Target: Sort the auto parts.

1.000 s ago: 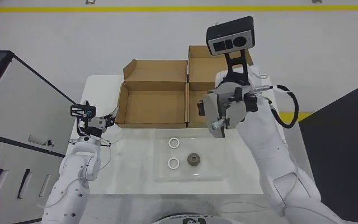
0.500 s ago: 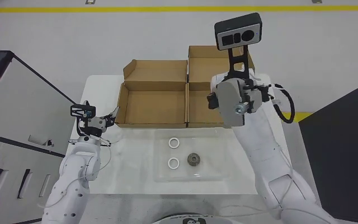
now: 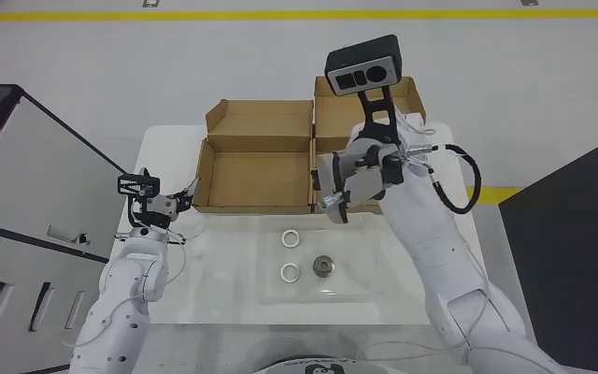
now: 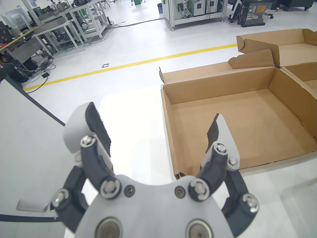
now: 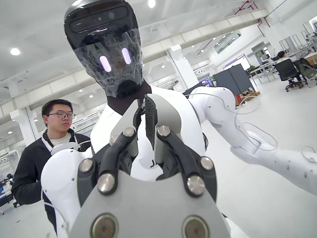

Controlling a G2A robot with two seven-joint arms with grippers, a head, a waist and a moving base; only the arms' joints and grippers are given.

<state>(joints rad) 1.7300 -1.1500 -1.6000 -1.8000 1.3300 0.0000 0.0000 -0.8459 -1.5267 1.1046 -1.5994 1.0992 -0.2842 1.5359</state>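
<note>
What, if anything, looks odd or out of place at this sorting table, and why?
The right pincer is the oddity: shut on a small silvery metal part, it points up, away from the table, while the two white rings and dark round part lie unsorted on the clear tray.

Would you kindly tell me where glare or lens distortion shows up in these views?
Left wrist view: the white table glares beside the cardboard box, and the racks at the edge lean, a wide-angle effect. Right wrist view: ceiling lamps shine into the lens and the column tilts. Top view: light is even, without strong glare.
</note>
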